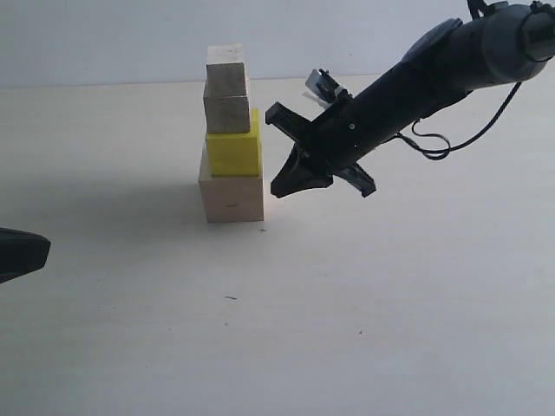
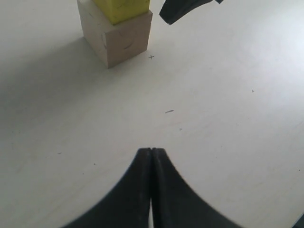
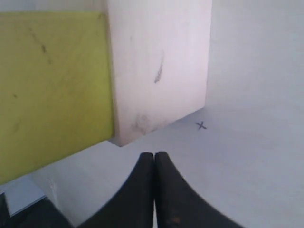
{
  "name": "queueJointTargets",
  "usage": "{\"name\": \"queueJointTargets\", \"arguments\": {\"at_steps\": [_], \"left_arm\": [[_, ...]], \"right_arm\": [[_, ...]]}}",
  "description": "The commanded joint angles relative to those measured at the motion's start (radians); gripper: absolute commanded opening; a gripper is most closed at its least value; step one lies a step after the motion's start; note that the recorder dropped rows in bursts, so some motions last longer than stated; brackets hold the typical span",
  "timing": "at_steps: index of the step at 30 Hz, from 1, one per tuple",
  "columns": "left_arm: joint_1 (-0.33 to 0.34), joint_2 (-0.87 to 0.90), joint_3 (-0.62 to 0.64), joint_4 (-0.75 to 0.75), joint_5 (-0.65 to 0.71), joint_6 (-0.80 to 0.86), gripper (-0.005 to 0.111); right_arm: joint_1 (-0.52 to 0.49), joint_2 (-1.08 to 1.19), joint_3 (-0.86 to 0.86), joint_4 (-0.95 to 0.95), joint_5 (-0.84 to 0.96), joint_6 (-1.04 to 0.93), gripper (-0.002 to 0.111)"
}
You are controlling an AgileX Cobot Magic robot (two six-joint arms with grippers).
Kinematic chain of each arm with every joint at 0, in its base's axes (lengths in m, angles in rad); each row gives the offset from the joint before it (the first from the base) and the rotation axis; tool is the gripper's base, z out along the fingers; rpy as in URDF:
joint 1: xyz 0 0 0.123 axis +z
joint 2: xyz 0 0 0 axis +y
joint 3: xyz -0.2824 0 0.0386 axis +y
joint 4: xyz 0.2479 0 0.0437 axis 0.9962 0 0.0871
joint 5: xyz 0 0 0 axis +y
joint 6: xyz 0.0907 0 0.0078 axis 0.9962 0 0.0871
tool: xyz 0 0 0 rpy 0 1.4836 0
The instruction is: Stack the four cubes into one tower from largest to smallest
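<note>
The tower (image 1: pixel 231 139) stands on the table (image 1: pixel 364 295) left of centre. Its base is the large pale wood cube (image 1: pixel 232 199), topped by the yellow cube (image 1: pixel 234 152), then a plain wood cube (image 1: pixel 227 113) and the smallest pale cube (image 1: pixel 226 66). My right gripper (image 1: pixel 279 188) hangs shut and empty just right of the base cube, a small gap apart; its wrist view shows the pale cube (image 3: pixel 159 66) and yellow cube (image 3: pixel 52 85) close ahead of the tips (image 3: pixel 154 155). My left gripper (image 2: pixel 151 151) is shut and empty, high over the table, well short of the base cube (image 2: pixel 124 42).
A small pen cross (image 2: pixel 151 57) marks the table by the base cube's corner. A short dark fleck (image 1: pixel 231 298) lies nearer the front. A black cable (image 1: pixel 451 143) loops under the right arm. The left gripper's tip (image 1: pixel 22 253) shows at the left edge.
</note>
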Motion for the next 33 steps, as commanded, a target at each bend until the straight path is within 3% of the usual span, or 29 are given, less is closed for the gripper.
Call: {"name": "queueJointTargets", "arguments": {"at_steps": [1,4,9,15,25,33], "left_arm": [[-0.003,-0.007,-0.001,-0.010,-0.008,-0.002,0.000],[-0.003,-0.007,-0.001,-0.010,-0.008,-0.002,0.000],[-0.003,-0.007,-0.001,-0.012,-0.015,-0.002,0.000],[-0.003,-0.007,-0.001,-0.012,-0.019,-0.004,0.000],[-0.003,-0.007,-0.001,-0.012,-0.056,-0.029,0.000],[-0.003,-0.007,-0.001,-0.012,-0.071,-0.029,0.000]], "right_arm": [[0.000,-0.108,0.004,-0.264,-0.142,0.176,0.000],[0.000,-0.187,0.004,-0.487,-0.206,0.226,0.000],[0.002,-0.363,0.006,-0.655,-0.253,0.251,0.000],[0.002,-0.659,0.110,-0.674,-0.504,0.256,0.000],[0.002,-1.146,0.498,-0.809,-0.736,0.256,0.000],[0.002,-1.400,0.691,-0.842,-0.728,0.256,0.000]]}}
